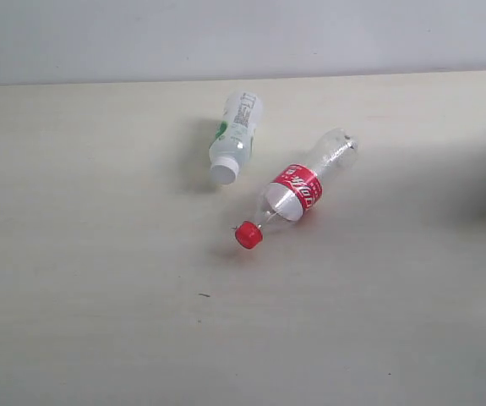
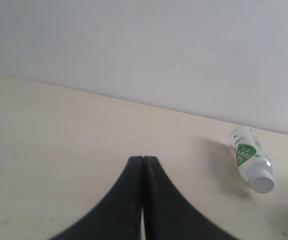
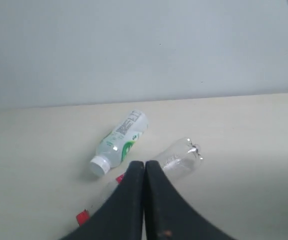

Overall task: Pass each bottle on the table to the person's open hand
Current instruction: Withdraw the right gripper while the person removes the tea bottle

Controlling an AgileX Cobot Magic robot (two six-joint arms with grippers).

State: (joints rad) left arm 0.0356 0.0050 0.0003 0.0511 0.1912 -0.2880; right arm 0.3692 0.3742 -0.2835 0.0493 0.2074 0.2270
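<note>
Beige tabletop (image 1: 99,296): your white-capped bottle (image 1: 236,135) lies left of the red-capped bottle (image 1: 297,193); left tool (image 2: 143,159) and right tool (image 3: 145,163) pinched together, empty.

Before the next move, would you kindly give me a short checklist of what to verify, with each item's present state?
1. Bottles to hand over: white-capped bottle and red-labelled bottle lie on their sides on the table, apart: ok.
2. Caps on both: ok.
3. Left gripper open for a grasp: shut, holding nothing: not ok.
4. Right gripper open: shut, holding nothing: not ok.
5. Person's open hand in place: in no view: cannot tell.
</note>
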